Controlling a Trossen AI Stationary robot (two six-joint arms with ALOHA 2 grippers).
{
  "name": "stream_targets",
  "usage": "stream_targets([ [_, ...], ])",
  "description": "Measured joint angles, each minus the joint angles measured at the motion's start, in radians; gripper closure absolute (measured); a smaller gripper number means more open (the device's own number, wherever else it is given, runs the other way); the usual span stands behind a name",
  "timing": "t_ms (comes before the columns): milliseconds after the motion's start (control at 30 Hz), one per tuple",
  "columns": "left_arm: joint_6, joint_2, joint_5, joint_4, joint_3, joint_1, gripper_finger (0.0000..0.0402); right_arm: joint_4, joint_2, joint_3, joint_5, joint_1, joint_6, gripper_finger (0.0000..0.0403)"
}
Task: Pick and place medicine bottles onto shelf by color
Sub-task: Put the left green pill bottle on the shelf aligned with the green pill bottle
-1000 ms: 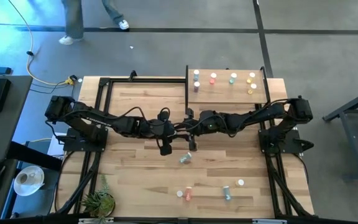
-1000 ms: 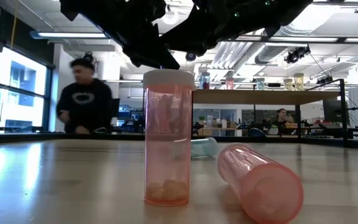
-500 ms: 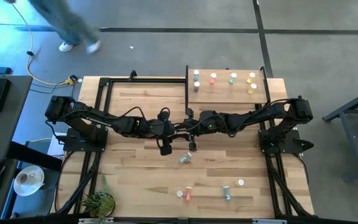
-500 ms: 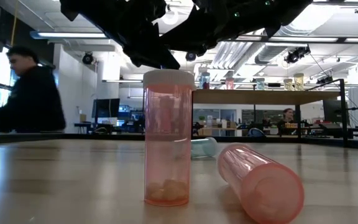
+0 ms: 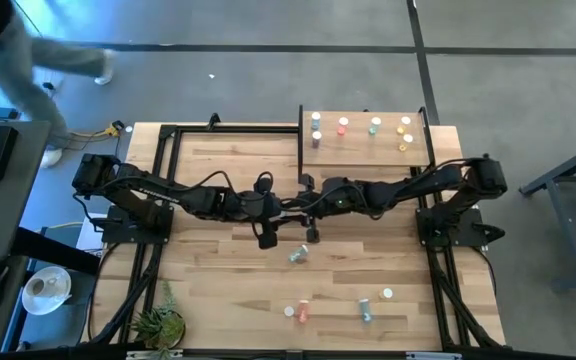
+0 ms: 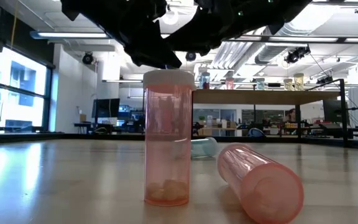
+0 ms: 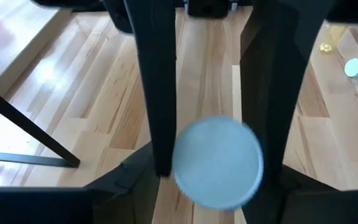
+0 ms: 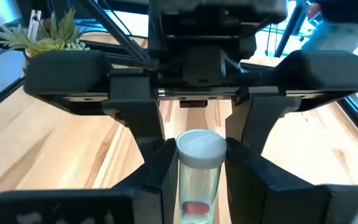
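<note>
Probably for a handover, a small white-capped plastic bottle (image 8: pixel 199 163) near the light-wood shelf (image 5: pixel 368 152) was pinched by the right gripper (image 8: pixel 201 177); the left gripper (image 7: pixel 211 134) was part open.

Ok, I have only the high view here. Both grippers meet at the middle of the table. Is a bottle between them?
Observer: Yes. The right wrist view shows a white-capped medicine bottle between the fingers of the right gripper, which press its sides.
Operator: And the left gripper?
Observer: The left gripper faces it, and its fingers stand part open, with no clear gap on either side of the cap.
Operator: And the pink bottles near the front edge?
Observer: In the low view, one pink bottle stands and another pink bottle lies beside it.
</note>
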Motion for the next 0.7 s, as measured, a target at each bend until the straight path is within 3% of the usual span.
stream_targets([
  [300,0.000,0.000,0.000,-0.007,0.000,0.000,0.0209,-0.024,-0.033,0.000,0.008,0.000,-0.001,0.0304],
  [700,0.070,-0.040,0.001,0.094,-0.001,0.000,0.0211,-0.133,-0.214,0.000,0.094,0.000,-0.001,0.0304],
])
